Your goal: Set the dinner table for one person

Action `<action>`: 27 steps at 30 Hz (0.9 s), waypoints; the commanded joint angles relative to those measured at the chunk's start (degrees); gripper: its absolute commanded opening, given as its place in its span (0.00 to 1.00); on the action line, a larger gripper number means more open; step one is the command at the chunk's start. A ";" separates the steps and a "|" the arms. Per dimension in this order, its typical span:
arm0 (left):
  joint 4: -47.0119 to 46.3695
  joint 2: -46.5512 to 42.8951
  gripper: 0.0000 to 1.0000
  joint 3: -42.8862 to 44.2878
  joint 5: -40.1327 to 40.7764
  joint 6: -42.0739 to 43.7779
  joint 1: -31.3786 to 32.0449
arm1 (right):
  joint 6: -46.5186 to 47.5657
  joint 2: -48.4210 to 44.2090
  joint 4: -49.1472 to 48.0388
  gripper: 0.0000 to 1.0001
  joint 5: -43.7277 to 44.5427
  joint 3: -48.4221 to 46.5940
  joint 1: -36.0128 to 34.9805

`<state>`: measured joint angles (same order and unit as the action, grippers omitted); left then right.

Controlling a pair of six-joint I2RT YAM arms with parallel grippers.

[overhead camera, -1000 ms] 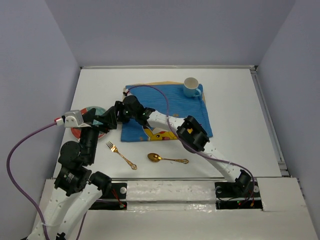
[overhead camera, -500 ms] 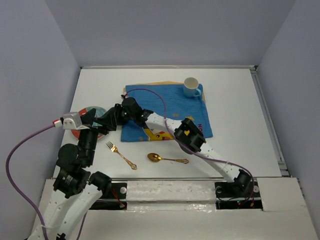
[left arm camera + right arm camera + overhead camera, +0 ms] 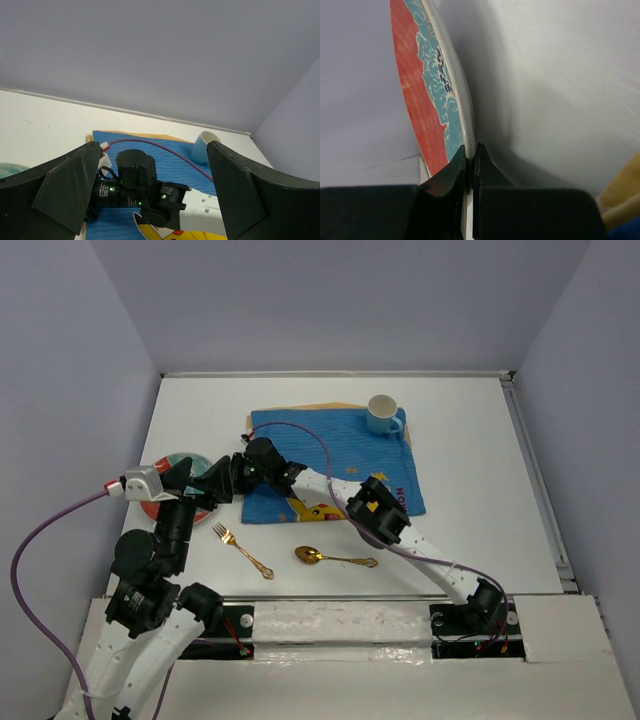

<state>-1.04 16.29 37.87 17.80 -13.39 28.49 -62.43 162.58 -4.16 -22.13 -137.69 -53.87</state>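
Observation:
A plate [image 3: 178, 460] that is red on one side and teal on the other lies at the left of the white dinner table [image 3: 470, 460]. My right gripper [image 3: 215, 483] reaches across to it and is shut on its rim; in the right wrist view the jaws [image 3: 471, 150] pinch the plate [image 3: 430, 85] edge. My left gripper [image 3: 190, 490] hovers over the same plate, open and holding nothing. In the left wrist view its fingers [image 3: 65, 185] frame the right arm's black wrist [image 3: 132, 185].
A blue cartoon placemat [image 3: 350, 455] lies mid-table with a pale blue cup [image 3: 382, 414] on its far right corner. A gold fork [image 3: 242, 550] and gold spoon [image 3: 335, 558] lie near the front edge. A tan board edge [image 3: 320, 406] shows behind the mat.
The right gripper has closed from open onto the plate's rim and edged slightly left. The left gripper stayed open, almost still.

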 commanded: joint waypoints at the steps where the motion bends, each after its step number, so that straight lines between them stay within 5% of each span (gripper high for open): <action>1: -2.92 -0.91 0.99 -0.43 -0.14 0.38 0.34 | 0.56 -3.23 -8.04 0.00 -3.36 2.86 -0.36; 13: -2.48 -2.58 0.99 0.19 3.38 1.52 0.25 | 2.31 -12.88 -17.72 0.00 -4.60 2.77 1.22; 21: -3.36 -6.54 0.99 1.68 5.05 1.52 -0.63 | 5.66 -29.76 -22.10 0.00 0.60 22.79 2.98; 27: -3.62 -5.93 0.99 -0.07 5.31 1.70 -0.63 | -3.83 -39.70 -39.06 0.00 -2.12 42.99 8.16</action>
<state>-1.15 10.15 37.89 21.56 -12.69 28.32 -57.98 133.27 -16.56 -21.17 -101.97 -49.58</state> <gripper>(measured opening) 0.989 0.101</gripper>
